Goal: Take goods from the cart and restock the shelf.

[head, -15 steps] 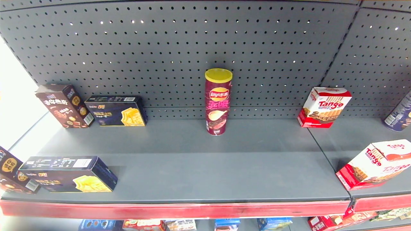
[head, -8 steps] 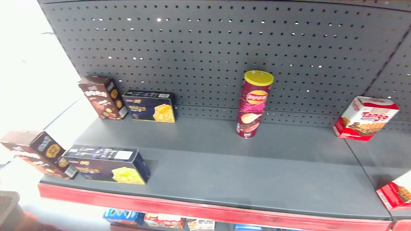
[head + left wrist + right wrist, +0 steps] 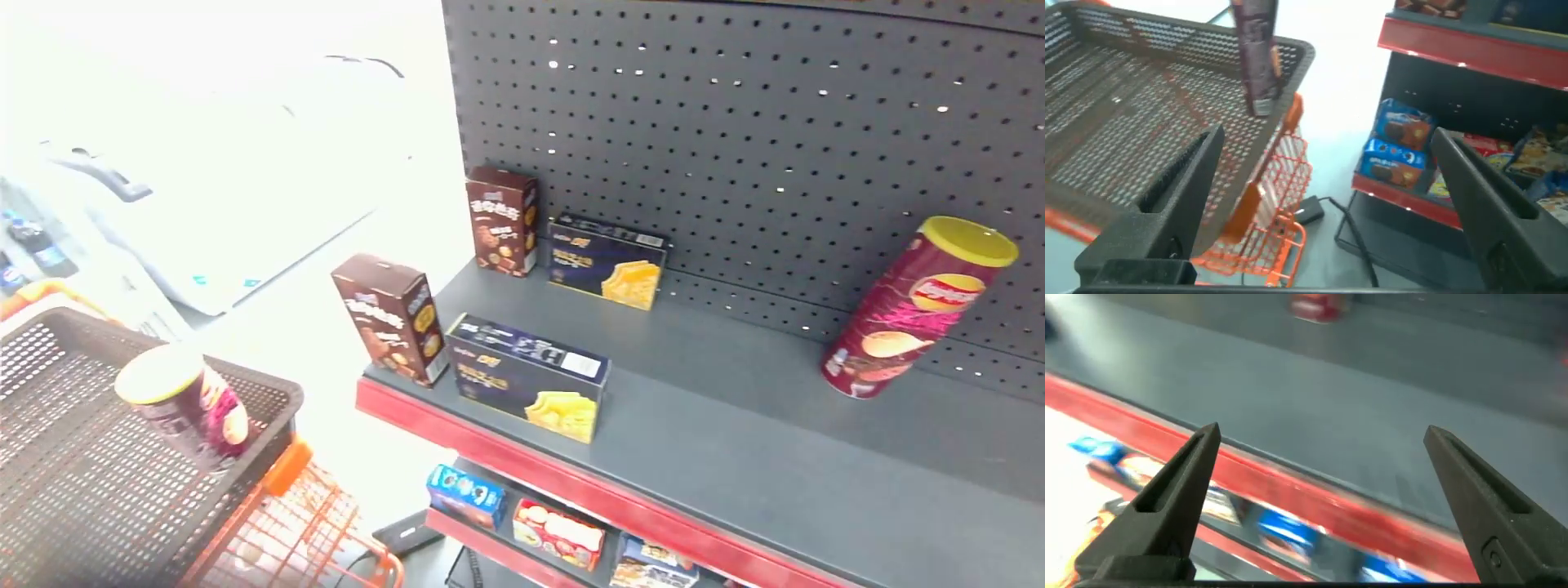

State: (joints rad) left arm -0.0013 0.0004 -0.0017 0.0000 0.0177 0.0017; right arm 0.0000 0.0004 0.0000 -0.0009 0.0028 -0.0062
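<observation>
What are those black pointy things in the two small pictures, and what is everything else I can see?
Those are a robot's two-fingered claws, called grippers. The robot has a camera on its head and one on each wrist. The big picture is from the head: a grey metal shelf with a red front edge carries brown biscuit boxes, dark blue cracker boxes and a tall maroon crisp can with a yellow lid. To the left, a second maroon can sits in the black mesh basket of an orange wire cart. The left wrist picture looks past the left gripper at that basket; the right wrist picture looks past the right gripper at the shelf's edge. Both grippers are open and hold nothing.
</observation>
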